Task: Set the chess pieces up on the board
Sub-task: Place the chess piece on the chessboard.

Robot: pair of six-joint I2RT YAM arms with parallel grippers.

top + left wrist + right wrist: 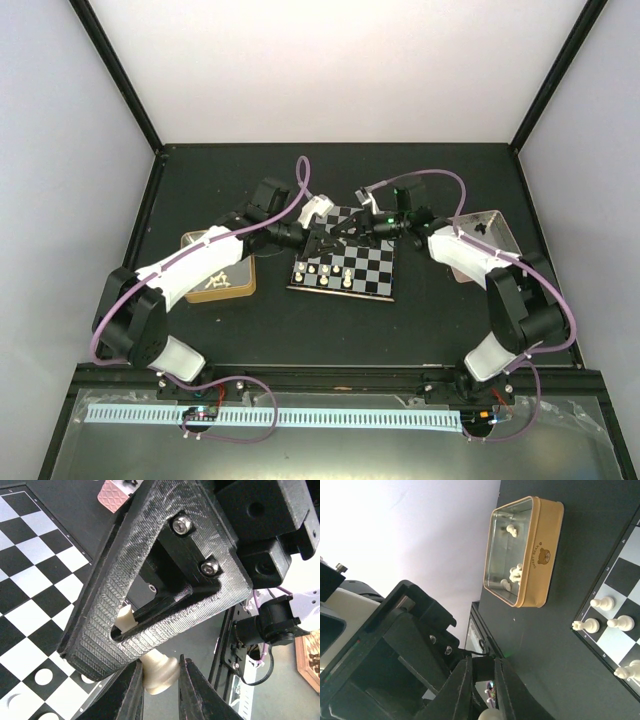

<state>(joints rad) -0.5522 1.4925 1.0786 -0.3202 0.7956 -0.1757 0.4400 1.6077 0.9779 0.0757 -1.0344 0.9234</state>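
Left wrist view: left gripper [160, 666] clamps 1 cream chess piece [159, 676]; right gripper [487, 707] straddles its far end, grip impossible to tell; board [30, 580] lies below both.

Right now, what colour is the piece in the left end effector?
Cream-white piece; left wrist view shows it best.

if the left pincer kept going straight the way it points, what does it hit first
A finger of the right pincer: it fills the left wrist view right ahead of the left pincer, which grips a white piece. The gap looks very small, though depth is unclear.
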